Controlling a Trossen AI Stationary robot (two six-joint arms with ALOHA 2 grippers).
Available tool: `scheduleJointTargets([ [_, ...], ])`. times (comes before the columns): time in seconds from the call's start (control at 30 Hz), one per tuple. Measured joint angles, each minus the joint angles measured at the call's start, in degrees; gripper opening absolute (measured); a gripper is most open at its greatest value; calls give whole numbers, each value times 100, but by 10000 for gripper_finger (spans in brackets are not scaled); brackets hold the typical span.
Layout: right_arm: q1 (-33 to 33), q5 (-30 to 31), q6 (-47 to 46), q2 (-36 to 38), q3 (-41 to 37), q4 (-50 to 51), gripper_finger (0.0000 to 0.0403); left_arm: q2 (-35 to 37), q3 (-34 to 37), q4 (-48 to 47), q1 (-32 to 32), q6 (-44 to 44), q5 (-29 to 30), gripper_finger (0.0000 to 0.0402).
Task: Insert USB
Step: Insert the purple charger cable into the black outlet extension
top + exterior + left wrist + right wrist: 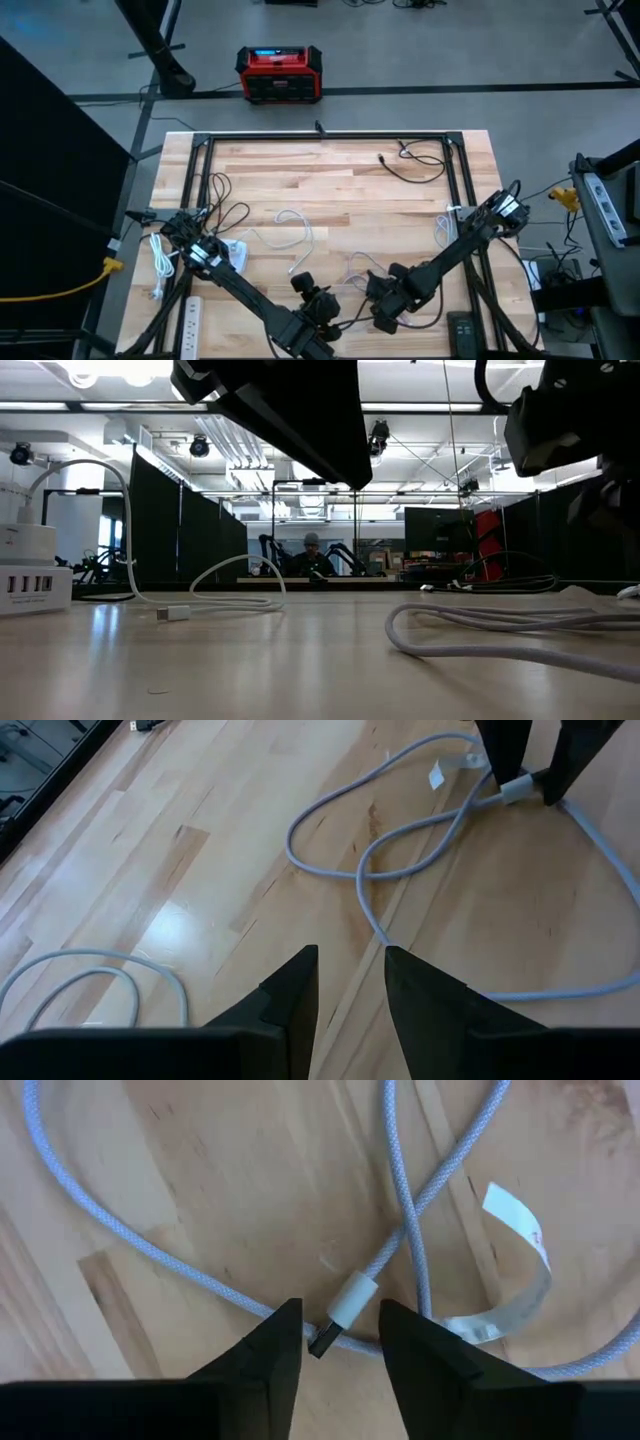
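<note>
Two dark arms reach over a butcher-block table of pale glued wood strips, framed by thin black rails. At about 8 o'clock on the tabletop, by the left arm's base, sits a white charging hub with a row of ports, beside a boxy white adapter on the same edge. A smooth white cable loops loosely toward the middle. At roughly 6 o'clock the left gripper hovers above bare wood, its two wedge-shaped black fingers spread slightly with nothing between them. Just to its right, around 5 o'clock, lies a pale grey braided cable, woven and rope-like, crossing over itself, with a flat paper tag curling off it. Its USB plug, a white sleeve ending in a dark metal tip, lies flat on the wood directly between the right gripper fingers, tip pointing toward the left one. Those fingers stand parted on either side of the plug, close to it but not pinching. At 1 o'clock a thin black cable coils.
</note>
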State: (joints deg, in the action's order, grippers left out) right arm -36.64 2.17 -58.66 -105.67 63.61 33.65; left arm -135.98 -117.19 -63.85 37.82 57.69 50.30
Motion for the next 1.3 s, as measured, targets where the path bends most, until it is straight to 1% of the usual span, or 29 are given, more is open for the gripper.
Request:
scheduleJointTargets([
  [0.17, 33, -2, 249, 14, 160, 59, 94, 0, 0, 12, 2, 2, -4, 105],
  [0.37, 206, 35, 310, 51, 226, 73, 88, 0, 0, 33, -7, 7, 7, 105],
  [0.47, 260, 38, 339, 50, 226, 65, 96, 0, 0, 37, -4, 7, 7, 105],
  [0.73, 293, 37, 388, 50, 226, 68, 141, -1, 0, 39, -4, 6, 7, 105],
  [0.9, 329, 79, 383, -100, 235, 7, 150, -2, 0, 43, -4, 2, 7, 105],
  [1.0, 343, 115, 386, -278, 262, -13, 142, -4, 0, 65, 2, 2, 1, 105],
  [1.1, 338, 237, 386, -378, 265, -6, 126, -4, 0, 70, 0, 2, -16, 105],
  [1.2, 332, 354, 387, -374, 261, 17, 100, -4, 0, 70, 0, 2, -22, 105],
  [1.3, 332, 412, 461, -348, 287, 58, 62, -4, 0, 67, 0, 1, -28, 105],
])
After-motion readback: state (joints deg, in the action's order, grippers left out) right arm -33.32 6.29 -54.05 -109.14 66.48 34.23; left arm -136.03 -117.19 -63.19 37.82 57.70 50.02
